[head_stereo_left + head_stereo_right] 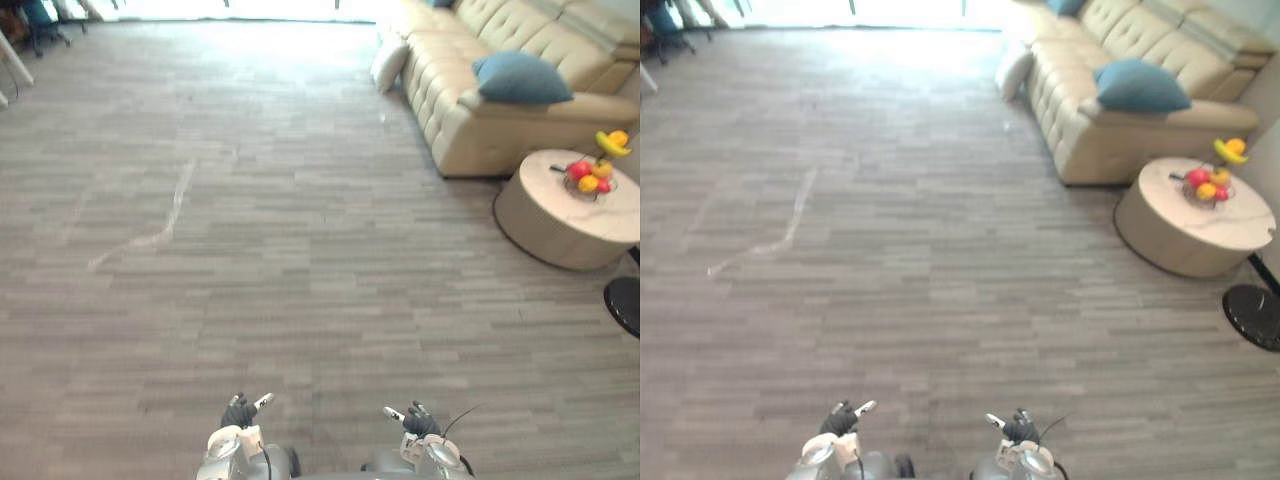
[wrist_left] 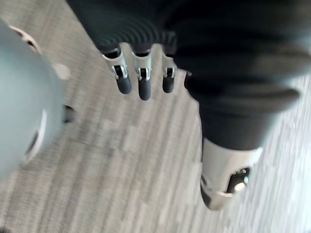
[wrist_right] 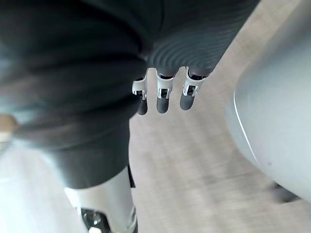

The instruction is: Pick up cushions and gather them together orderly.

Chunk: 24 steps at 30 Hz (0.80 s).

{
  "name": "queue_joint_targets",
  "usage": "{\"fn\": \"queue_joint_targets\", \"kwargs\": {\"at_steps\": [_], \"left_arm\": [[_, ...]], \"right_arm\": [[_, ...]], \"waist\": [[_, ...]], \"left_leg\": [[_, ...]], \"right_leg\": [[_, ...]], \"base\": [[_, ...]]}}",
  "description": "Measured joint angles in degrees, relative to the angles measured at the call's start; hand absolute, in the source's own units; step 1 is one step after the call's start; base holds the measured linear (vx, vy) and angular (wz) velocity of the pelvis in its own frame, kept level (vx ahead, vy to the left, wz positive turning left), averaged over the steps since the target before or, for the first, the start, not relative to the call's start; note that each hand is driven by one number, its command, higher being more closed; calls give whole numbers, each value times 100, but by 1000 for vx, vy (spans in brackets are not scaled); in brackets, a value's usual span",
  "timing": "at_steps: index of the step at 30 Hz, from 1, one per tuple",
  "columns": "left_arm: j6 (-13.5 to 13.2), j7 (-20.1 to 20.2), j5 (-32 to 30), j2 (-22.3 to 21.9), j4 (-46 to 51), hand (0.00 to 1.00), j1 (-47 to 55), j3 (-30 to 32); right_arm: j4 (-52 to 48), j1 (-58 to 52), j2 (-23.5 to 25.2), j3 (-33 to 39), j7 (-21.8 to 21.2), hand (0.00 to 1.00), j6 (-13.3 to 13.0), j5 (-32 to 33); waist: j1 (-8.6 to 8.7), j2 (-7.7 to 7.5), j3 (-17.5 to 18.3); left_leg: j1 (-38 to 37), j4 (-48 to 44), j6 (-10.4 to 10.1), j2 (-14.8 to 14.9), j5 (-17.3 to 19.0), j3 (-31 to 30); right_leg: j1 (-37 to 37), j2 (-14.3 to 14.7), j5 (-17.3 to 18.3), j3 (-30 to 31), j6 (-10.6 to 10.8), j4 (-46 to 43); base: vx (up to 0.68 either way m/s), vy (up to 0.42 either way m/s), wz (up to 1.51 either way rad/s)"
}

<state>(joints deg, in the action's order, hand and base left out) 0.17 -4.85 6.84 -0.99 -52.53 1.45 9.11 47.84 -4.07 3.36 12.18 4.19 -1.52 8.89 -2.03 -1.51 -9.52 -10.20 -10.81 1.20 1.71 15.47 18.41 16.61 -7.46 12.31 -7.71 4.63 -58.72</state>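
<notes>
Both hands sit at the bottom edge of the head views, the left hand left of centre and the right hand right of centre, low over the wood-look floor. In the wrist views the left fingers and the right fingers hang straight and apart, holding nothing.

The cushions are well away in the upper right. A white cushion leans on the floor against the front of the cream sofa, and a blue cushion rests on its seat. A teal shape at the top edge may be a third cushion, though too little of it shows.

The step in hand looks like the approach. It should head up and right toward the sofa's front, passing left of the round tabletop with its fruit bowl. Then take the white cushion by opposite edges with both hands, since it will squash, and set it squarely beside the blue one.
</notes>
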Motion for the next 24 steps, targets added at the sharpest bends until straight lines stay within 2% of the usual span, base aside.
{"fn": "queue_joint_targets", "kwargs": {"at_steps": [2,3,4,5,6,7,8,9,10,11,12,13,14,15,16,17,18,20,21,22,23,24], "left_arm": [[23,1,0,-12,-69,0,-18,-3],[26,6,-3,-51,-167,0,-21,-8],[26,7,-6,-67,-206,0,-27,-13],[29,10,-11,-97,-247,0,-41,-29],[28,12,-13,-119,-244,0,-35,-38],[21,17,-20,-157,-245,0,-5,-48],[22,26,-61,-220,-247,0,-12,-57],[26,31,-68,-243,-250,0,-27,-73],[22,58,-93,-257,-244,0,-16,-118],[24,48,-111,-258,-239,0,-25,-89],[28,49,-108,-258,-223,0,-26,-43],[30,58,-101,-241,-202,0,-13,40],[26,56,-53,-227,-92,0,-26,145],[10,35,-36,-206,74,0,-21,216],[1,32,-35,-175,155,0,3,219],[-24,35,-27,-144,285,0,53,213],[-46,40,-6,-163,355,0,54,214],[-87,41,8,-234,498,0,79,218],[-103,40,11,-232,515,0,120,239],[-114,41,21,-239,537,0,158,302],[-116,37,40,-235,602,0,192,354],[-119,15,82,-201,648,0,251,396]], "right_arm": [[-83,7,-1,74,-46,0,-24,1],[-91,15,-43,137,-67,0,-26,8],[-84,24,-68,174,-71,0,-26,9],[-82,41,-90,243,-77,0,-23,9],[-82,34,-118,255,-71,0,-16,8],[-79,-14,-143,247,-75,0,-9,2],[-96,-36,-261,254,-78,0,-2,1],[-98,-25,-344,294,-82,0,-7,0],[-113,15,-408,332,-77,0,-8,1],[-105,44,-452,329,-78,0,4,1],[-98,74,-480,329,-70,0,7,5],[-77,145,-514,319,-59,0,23,6],[-6,198,-499,295,-41,0,55,8],[111,245,-422,146,0,0,87,11],[131,245,-337,2,20,0,97,15],[136,253,-223,-178,26,0,99,16],[138,282,-179,-222,26,0,102,20],[172,294,-112,-258,34,0,127,21],[254,296,-84,-263,32,0,135,15],[287,293,-39,-296,31,0,154,2],[313,284,-21,-320,40,0,181,2],[340,263,-1,-362,44,0,197,-11]], "waist": [[51,-51,-39],[145,-55,-42],[185,-54,-42],[234,-48,-44],[242,-49,-45],[273,-29,-66],[312,92,-56],[304,255,-70],[298,405,-81],[304,502,-92],[303,584,-147],[278,672,-265],[231,677,-371],[137,572,-438],[88,484,-435],[40,351,-344],[7,353,-323],[-56,379,-298],[-138,395,-285],[-164,395,-286],[-181,348,-263],[-207,249,-96]], "left_leg": [[-375,144,-16,-17,169,-28],[-728,348,-53,-30,318,-74],[-859,421,-78,-41,384,-122],[-1088,523,-57,-49,486,-197],[-1243,599,13,-79,527,-253],[-1452,571,55,-90,550,-479],[-1577,399,23,55,528,-702],[-1577,168,-120,156,445,-820],[-1410,-397,-424,294,238,-952],[-859,-1618,-732,408,-155,-1153],[-411,-2581,-953,506,-681,-1309],[267,-4004,-1205,726,-1131,-1405],[690,-4898,-1041,952,-1020,-1265],[1102,-5433,-856,1092,-740,-1027],[1427,-5378,-764,1118,-570,-852],[1886,-4889,-591,1182,-391,-502],[2094,-4566,-545,1207,-318,-367],[2439,-2721,-514,1113,-290,-57],[2430,-1527,-536,976,-485,-29],[2450,-902,-541,912,-708,-62],[2532,-638,-566,819,-1201,-161],[2509,-616,-361,620,-1626,-147]], "right_leg": [[423,-23,59,-430,-87,746],[592,-10,-81,-804,-189,1885],[656,23,-231,-886,-224,2374],[729,96,-540,-904,-239,3224],[730,138,-692,-856,-233,3644],[740,181,-1074,-701,-531,3629],[732,234,-1286,-599,-840,3238],[751,260,-995,-662,-970,2882],[712,281,-648,-745,-1017,2594],[577,364,-362,-751,-1033,2542],[358,435,-251,-762,-1022,2669],[-82,610,-155,-742,-1071,2958],[-570,740,-100,-709,-1101,3224],[-1215,813,-59,-588,-1121,3596],[-1611,811,-51,-526,-1108,3928],[-2031,798,-33,-407,-1045,4418],[-2197,790,-13,-343,-994,4583],[-2699,723,83,-141,-787,4945],[-2927,665,184,-13,-657,5066],[-3109,620,293,79,-589,5155],[-3275,534,397,168,-487,5242],[-3368,398,466,340,-391,5326]], "base": [[562,66,17],[562,4,30],[628,-33,44],[545,-51,43],[751,-99,59],[824,-132,59],[984,-188,48],[963,-222,25],[778,-209,7],[768,-211,1],[747,-161,-7],[722,-132,-20],[693,-83,-42],[649,-60,-45],[720,-60,-49],[556,-31,-35],[544,9,-45],[660,111,-47],[638,177,-52],[520,190,-54],[550,254,-57],[708,304,-42]]}}
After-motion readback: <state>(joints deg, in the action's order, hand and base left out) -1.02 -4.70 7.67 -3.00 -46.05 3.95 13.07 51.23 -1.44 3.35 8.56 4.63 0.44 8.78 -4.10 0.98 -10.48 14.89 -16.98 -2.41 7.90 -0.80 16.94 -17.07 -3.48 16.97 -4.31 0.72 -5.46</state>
